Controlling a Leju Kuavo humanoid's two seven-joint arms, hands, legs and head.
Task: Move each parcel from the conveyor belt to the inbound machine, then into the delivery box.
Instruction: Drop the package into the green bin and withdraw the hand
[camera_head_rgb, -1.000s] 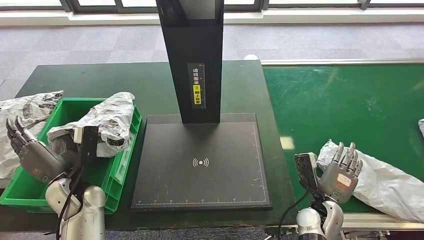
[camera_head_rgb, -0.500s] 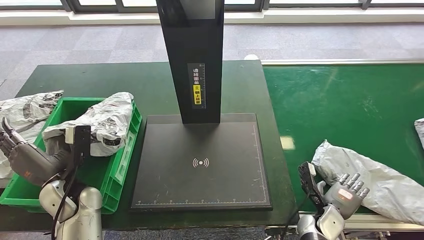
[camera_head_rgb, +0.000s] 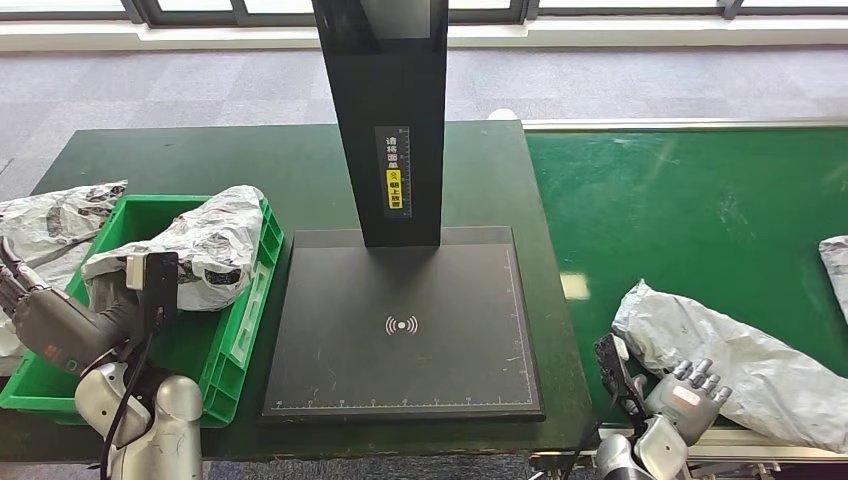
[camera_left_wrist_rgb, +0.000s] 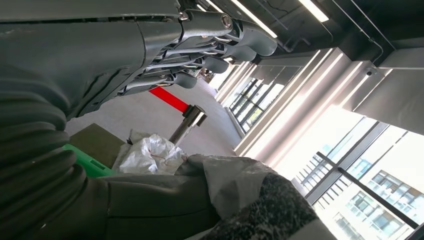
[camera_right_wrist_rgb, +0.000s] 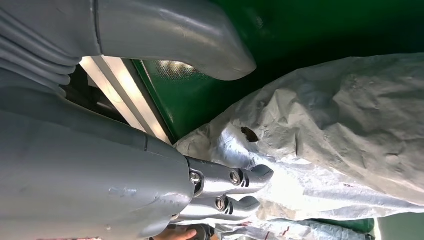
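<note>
Right beside the right hand (camera_head_rgb: 690, 396), fingers apart, empty | parcel (camera_head_rgb: 735, 360): soft, crinkly, light | grab its bunched near end.

Parcel-sorting test setup in an office-type building: green conveyor belt (camera_head_rgb: 700, 200), scanner stand (camera_head_rgb: 400, 320), green crate (camera_head_rgb: 240, 340), carpet floor (camera_head_rgb: 200, 90).

Contactless-wave symbol on scanner plate (camera_head_rgb: 401, 325)

Four parcels (camera_head_rgb: 745, 365); one green bin (camera_head_rgb: 245, 325).
</note>
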